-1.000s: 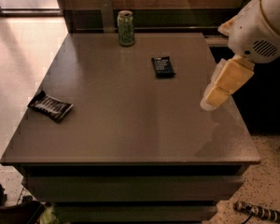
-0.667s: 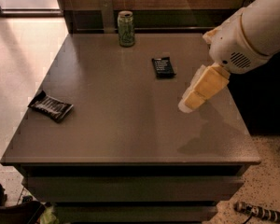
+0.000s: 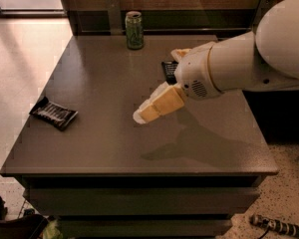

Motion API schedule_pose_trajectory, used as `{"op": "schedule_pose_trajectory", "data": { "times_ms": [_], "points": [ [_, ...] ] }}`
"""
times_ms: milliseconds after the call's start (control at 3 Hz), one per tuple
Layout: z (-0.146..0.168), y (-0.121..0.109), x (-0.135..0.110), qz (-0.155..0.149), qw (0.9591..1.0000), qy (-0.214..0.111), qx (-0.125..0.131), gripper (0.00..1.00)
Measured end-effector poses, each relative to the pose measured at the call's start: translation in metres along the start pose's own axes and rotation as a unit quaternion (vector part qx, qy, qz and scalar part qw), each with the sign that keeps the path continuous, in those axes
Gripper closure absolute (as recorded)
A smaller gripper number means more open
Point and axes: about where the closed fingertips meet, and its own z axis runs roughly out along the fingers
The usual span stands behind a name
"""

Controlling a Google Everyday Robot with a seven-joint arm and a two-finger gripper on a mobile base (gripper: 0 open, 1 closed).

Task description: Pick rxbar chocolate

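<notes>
1. Camera view is showing the hand (image 3: 143,114) hovering above the table (image 3: 89,153); how wide it is, I cannot tell.
2. The rxbar chocolate (image 3: 54,113) is lying untouched near the left edge, well apart; approach and grasp are remaining.

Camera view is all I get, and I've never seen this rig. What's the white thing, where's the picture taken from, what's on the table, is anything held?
The white shape is the robot's one arm, reaching in from the right. The yellowish piece at its end is the claw, hanging over the middle of the table. This single picture looks down on the table from above its front edge; where the camera sits is not on record. On the table: a black snack bar with white print near the left edge, the one to pick; a green can at the back; a second dark bar partly hidden behind the arm. Nothing shows in the claw.
</notes>
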Motion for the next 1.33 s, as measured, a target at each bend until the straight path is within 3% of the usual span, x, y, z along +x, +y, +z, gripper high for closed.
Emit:
{"op": "schedule_pose_trajectory", "data": {
  "times_ms": [333,667,1000,1333],
  "points": [
    [0.025,-0.002,-0.033,0.007,0.9973,-0.070,0.022,0.00],
    [0.029,-0.010,-0.047,0.004,0.9951,-0.088,0.044,0.00],
    [0.028,-0.007,-0.046,0.003,0.9955,-0.086,0.040,0.00],
    [0.052,0.005,-0.041,0.004,0.9966,-0.078,0.027,0.00]
  ]
}}
